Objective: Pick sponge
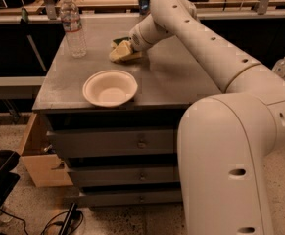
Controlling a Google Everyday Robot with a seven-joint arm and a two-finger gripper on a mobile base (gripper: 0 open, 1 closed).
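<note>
My gripper (123,51), with pale yellow blocky pads, is down on the grey table top (181,77), just behind the white bowl (109,88). Only a dark green sliver of the sponge (119,39) shows, right against the far side of the pads. The gripper hides the rest of it. I cannot tell whether the sponge is held. The white arm reaches in from the right across the table.
A clear water bottle (72,26) stands at the table's back left. A dark can (143,3) stands at the back edge. An open brown box stands at the lower left. A small bottle (282,65) sits at the far right.
</note>
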